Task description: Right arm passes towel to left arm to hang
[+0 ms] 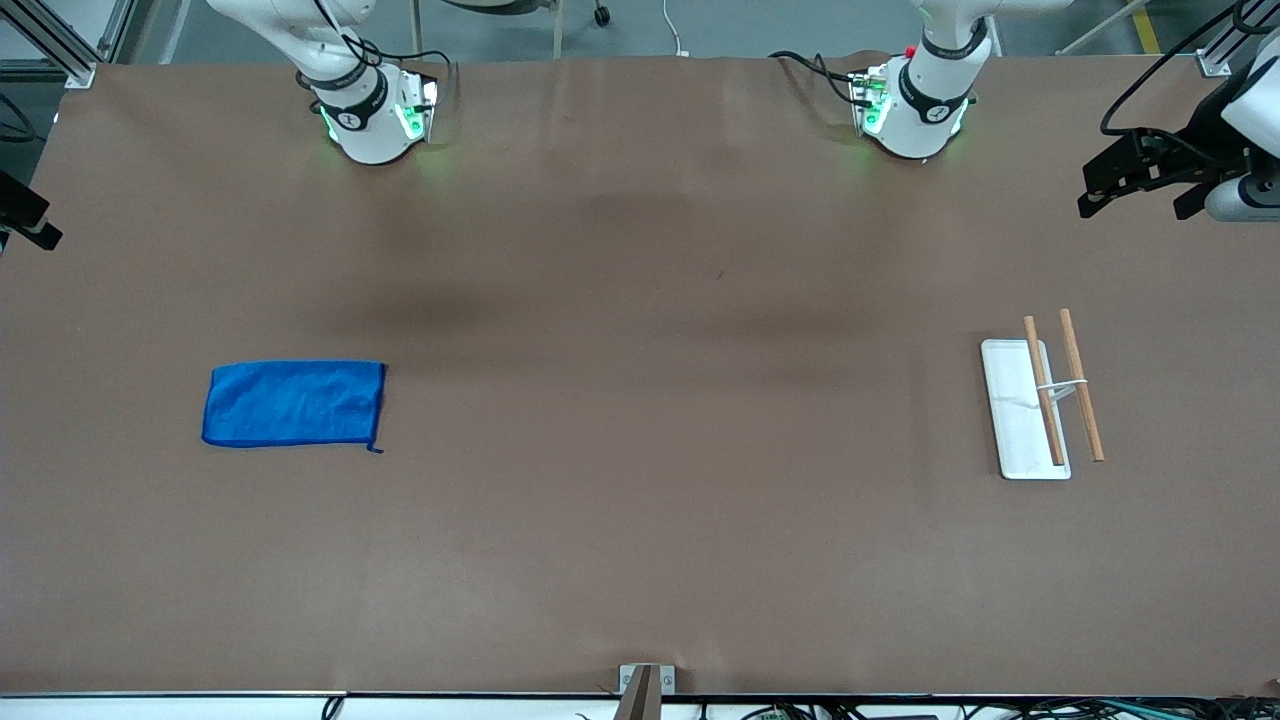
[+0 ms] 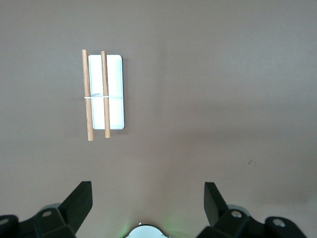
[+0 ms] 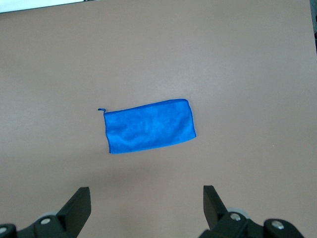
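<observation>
Front view: towel (image 1: 293,403) lies flat on the brown bench (image 1: 640,520) toward the right arm's end, folded to a rectangle, loop tag at the corner nearer the camera. White rack base w/ two wooden rods (image 1: 1045,398) sits toward the left arm's end, well apart from the towel. Left pincer (image 1: 1125,180) shows at the frame edge, up over the bench's left-arm end, partly cut off. Right pincer barely in frame at the opposite edge, only a dark bit visible.

Left wrist view gives what front can't: left pincer (image 2: 148,198) fingers wide apart, nothing between, rack (image 2: 105,91) below it.

Right wrist view: right pincer (image 3: 147,201) fingers also apart, empty, over the towel (image 3: 150,125). Upper arms cut off at the top in front view.
</observation>
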`<state>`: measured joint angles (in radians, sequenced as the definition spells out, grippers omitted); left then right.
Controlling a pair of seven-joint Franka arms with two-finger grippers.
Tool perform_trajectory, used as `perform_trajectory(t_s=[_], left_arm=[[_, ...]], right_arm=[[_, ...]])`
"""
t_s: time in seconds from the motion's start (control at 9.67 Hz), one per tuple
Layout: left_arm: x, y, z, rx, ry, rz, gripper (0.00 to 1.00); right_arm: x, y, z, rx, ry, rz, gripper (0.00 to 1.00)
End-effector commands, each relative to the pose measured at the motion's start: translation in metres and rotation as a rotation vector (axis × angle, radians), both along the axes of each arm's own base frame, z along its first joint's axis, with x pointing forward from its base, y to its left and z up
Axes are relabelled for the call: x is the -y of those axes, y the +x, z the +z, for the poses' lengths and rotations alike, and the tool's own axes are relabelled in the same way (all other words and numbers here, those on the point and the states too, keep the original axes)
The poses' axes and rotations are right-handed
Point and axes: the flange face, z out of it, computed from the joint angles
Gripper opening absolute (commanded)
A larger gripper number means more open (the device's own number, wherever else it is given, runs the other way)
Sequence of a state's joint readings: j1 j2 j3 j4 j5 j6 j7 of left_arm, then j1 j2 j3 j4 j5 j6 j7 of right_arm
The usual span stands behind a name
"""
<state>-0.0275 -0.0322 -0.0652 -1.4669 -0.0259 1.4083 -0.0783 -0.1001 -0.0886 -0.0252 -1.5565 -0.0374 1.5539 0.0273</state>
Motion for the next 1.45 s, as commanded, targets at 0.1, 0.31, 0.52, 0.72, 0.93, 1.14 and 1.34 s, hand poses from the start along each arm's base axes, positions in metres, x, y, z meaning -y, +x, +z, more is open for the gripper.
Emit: perform_trajectory(t_s=[0.1,0.31,0.52,0.72,0.93,1.14,1.34], left_arm=[[0.0019,0.0144,-0.0224,-0.039,0.005,0.000,1.00],[0.0014,0.0115,-0.0182,-0.032,0.002,-0.001,1.00],[0.0022,0.0104,-0.0166,-0.029,0.002,-0.004,1.00],[0.0006,0.0111,-0.0174,-0.030,0.002,-0.001,1.00],[0.0008,0.0111,-0.0181,-0.032,0.001,-0.002,1.00],[0.0012,0.0110,-0.0181,-0.032,0.004,-0.005,1.00],[0.0010,0.0106,-0.0180,-0.031,0.005,-0.005,1.00]], right_arm=[[0.0024,-0.0008,0.0013,0.000,0.022,0.006,1.00],[0.0031,-0.0010,0.0020,0.001,0.024,0.005,1.00],[0.0039,-0.0011,0.0020,0.001,0.024,0.002,1.00],[0.0039,-0.0011,0.0020,0.001,0.024,0.002,1.00],[0.0047,-0.0012,0.0020,0.001,0.024,0.000,1.00],[0.0055,-0.0013,0.0027,0.003,0.024,0.000,1.00],[0.0064,-0.0015,0.0034,0.004,0.022,0.001,1.00]])
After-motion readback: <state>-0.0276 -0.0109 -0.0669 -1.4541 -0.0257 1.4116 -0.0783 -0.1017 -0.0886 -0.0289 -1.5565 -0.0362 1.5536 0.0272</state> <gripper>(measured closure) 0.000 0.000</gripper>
